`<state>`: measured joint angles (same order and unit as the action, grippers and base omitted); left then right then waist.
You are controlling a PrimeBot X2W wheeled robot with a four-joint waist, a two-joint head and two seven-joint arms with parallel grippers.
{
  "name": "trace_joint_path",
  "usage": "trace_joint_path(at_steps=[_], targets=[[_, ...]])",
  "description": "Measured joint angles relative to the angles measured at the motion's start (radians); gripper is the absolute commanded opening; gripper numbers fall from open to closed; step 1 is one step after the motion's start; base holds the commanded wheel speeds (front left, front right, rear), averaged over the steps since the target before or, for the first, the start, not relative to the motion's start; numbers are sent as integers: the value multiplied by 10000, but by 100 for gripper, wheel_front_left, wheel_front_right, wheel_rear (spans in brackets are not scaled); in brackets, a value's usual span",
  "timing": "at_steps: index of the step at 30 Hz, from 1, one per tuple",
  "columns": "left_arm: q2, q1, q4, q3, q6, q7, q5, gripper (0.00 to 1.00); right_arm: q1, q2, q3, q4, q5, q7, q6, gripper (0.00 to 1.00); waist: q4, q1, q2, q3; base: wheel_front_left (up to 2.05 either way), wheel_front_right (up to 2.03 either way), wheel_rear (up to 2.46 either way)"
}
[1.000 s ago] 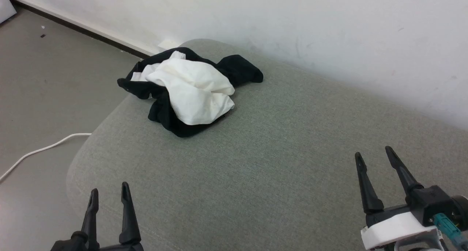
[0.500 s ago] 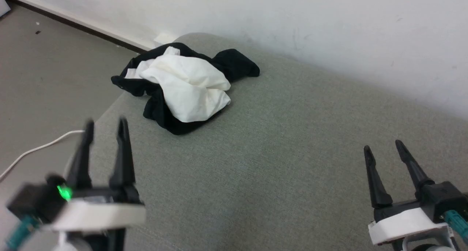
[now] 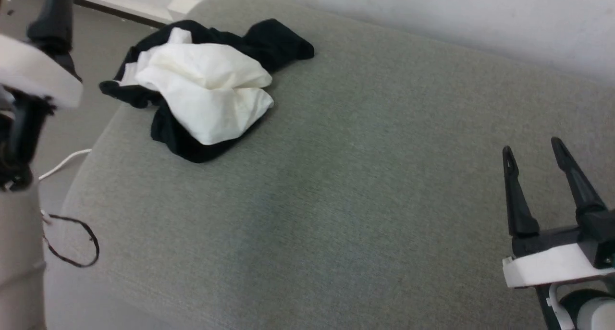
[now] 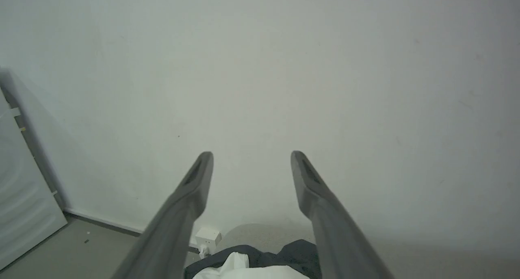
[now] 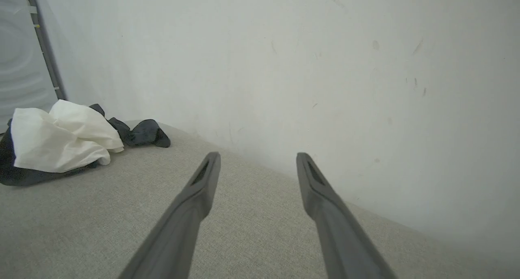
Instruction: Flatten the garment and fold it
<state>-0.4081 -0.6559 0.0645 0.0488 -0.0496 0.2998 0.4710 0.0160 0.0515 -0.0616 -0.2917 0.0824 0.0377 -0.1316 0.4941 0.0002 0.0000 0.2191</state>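
The garment [image 3: 206, 90] lies crumpled at the far left end of a grey-green cushion [image 3: 336, 200], a white panel bunched on top of black sections. My left gripper [image 4: 252, 157] is raised at the left, open and empty, pointing at the wall above the garment [image 4: 243, 269]. One of its dark fingers [image 3: 52, 13] stands blurred at the head view's left edge. My right gripper [image 3: 532, 145] hovers open over the cushion's right part, far from the garment. In the right wrist view the right gripper [image 5: 258, 155] holds nothing, and the garment [image 5: 61, 141] lies at the left.
A white wall [image 3: 432, 13] runs close behind the cushion. A white cable [image 3: 62, 163] lies on the floor left of the cushion, and a black cord loop hangs from my left arm. A wall socket [image 4: 207, 237] sits behind the garment, and a pale panel [image 4: 20, 197] leans at the left.
The head camera has tilted, shifting the whole picture. My left arm has risen from the lower left to the upper left edge. The garment lies as before; both grippers stay open.
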Motion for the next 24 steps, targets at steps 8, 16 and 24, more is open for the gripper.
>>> trace_joint_path(at_steps=[8, 16, 24], targets=[[-861, -1440, -2615, -324, -380, 2732, 1043, 100, -465, -8, -4, -851, 449, -393, 0, 100, -723, 1, 0, 1071, 0, 0, 0], [-1277, -1829, -4149, -568, -245, 5350, 1689, 100, -613, -17, 13, -1394, 593, -725, 0, 100, -1446, 0, 0, 2063, 0, 0, 0], [-1662, -1099, -4516, -510, 506, 6828, 1906, 100, -688, -2, -69, -1766, 685, -828, 0, 100, -2081, -1, 0, 2859, 0, 0, 0]])
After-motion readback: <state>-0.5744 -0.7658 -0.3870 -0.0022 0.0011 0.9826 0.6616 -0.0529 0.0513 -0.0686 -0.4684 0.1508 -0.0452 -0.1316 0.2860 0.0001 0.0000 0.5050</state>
